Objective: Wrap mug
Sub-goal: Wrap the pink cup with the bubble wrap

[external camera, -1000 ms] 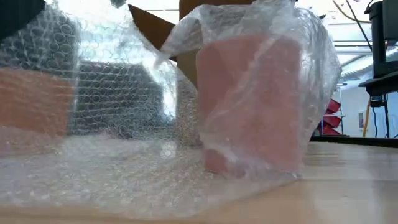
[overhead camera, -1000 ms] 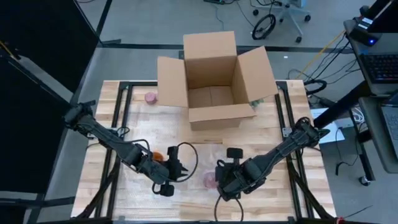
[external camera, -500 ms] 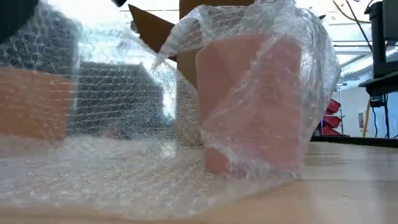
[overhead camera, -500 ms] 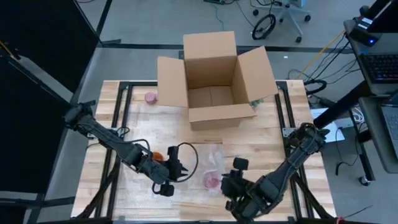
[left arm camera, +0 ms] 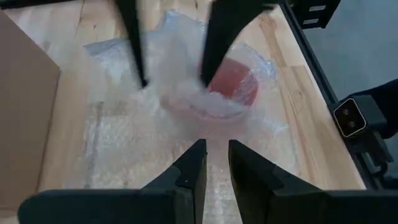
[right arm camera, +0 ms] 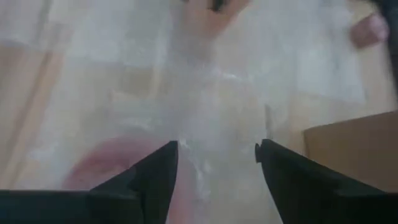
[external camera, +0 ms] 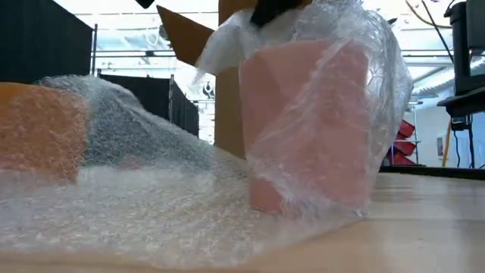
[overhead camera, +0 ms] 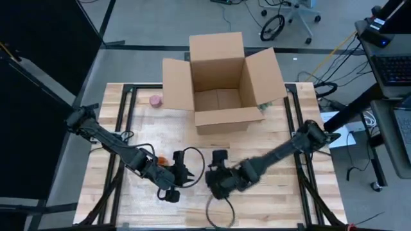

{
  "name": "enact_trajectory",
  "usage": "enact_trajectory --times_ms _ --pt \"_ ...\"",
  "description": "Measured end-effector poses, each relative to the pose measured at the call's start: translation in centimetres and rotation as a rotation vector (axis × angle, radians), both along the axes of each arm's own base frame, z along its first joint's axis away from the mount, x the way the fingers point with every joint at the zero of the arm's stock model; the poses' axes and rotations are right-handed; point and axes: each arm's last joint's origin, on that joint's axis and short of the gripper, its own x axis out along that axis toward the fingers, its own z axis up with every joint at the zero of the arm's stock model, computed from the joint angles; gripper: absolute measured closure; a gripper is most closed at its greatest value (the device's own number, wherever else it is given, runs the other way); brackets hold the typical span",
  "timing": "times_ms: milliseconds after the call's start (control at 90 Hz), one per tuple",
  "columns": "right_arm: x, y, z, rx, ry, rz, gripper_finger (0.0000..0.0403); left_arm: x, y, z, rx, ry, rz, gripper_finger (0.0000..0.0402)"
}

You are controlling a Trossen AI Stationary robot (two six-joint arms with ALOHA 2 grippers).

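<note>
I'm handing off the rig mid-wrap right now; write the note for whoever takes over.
Right gripper: open, over the pink mug, fingers either side of the bubble wrap.
Left gripper: nearly shut, empty, waiting just left of the sheet.
Mug: upright on the wrap, near the table's front edge. The open cardboard box sits behind.
Done: wrap is draped loosely over and around the mug.
Left: most of the sheet lies flat; pull it round, close the wrap.

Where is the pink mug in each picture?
High view: hidden under the right gripper, near the table's front edge.
Low view: pink mug, right of centre, draped in bubble wrap.
Left wrist view: mug upper middle.
Right wrist view: mug lower left, blurry.
Shared landmark: the cardboard box.
</note>
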Motion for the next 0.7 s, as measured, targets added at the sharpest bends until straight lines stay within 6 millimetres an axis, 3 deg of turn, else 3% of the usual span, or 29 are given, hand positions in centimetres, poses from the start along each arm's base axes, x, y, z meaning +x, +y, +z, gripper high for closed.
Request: enact_trajectory --times_ms 133,356,522,700 --pt "0.4 -0.4 -0.6 -0.007 0.049 0.061 0.0243 0.0 0.0 0.0 0.002 0.000 -0.001 0.0346" --pt "-0.1 0.3 -0.7 -0.026 0.073 0.095 0.0389 0.0 0.0 0.0 0.016 -0.001 -0.013 0.0346" --pt "-1.5 1.3 1.9 0.034 0.033 0.062 0.0396 0.0 0.0 0.0 0.016 -0.001 -0.013 0.0346" --pt "-4.7 2.4 5.0 0.133 0.040 0.012 0.0400 0.0 0.0 0.0 0.016 -0.002 -0.013 0.0346"
